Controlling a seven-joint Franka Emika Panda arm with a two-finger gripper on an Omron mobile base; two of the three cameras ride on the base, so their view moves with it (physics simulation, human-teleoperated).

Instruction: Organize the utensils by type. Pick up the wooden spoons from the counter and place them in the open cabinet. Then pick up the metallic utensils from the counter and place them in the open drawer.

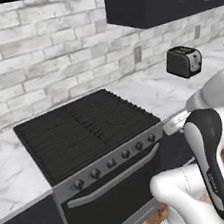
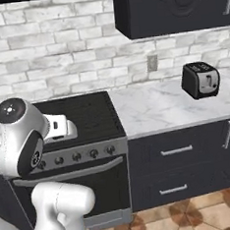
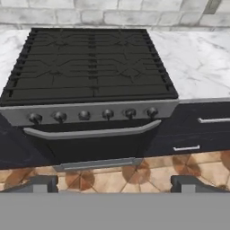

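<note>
No wooden spoon or metal utensil can be made out on the stretch of marble desk (image 2: 161, 108) in sight here; the white worktop to the right of the stove (image 3: 92, 67) carries a black-and-silver toaster (image 2: 201, 80) near the brick wall. A black wall cabinet (image 2: 176, 5) hangs above it with its door shut on this side, and the base drawers (image 2: 175, 151) below the desk are pushed in, so neither looks like the open one the task calls for.

From the hand camera, the two dark fingers (image 3: 42, 183) stand wide apart at the bottom edge, holding nothing, aimed squarely at the stove front and its row of knobs (image 3: 94, 115). The desk runs off toward two o'clock from them, the drawer handles toward two to three o'clock.

The arm is folded up and back over the base, probably a carrying posture while the robot looks for the utensils; the search for the first spoon appears not yet begun.
</note>
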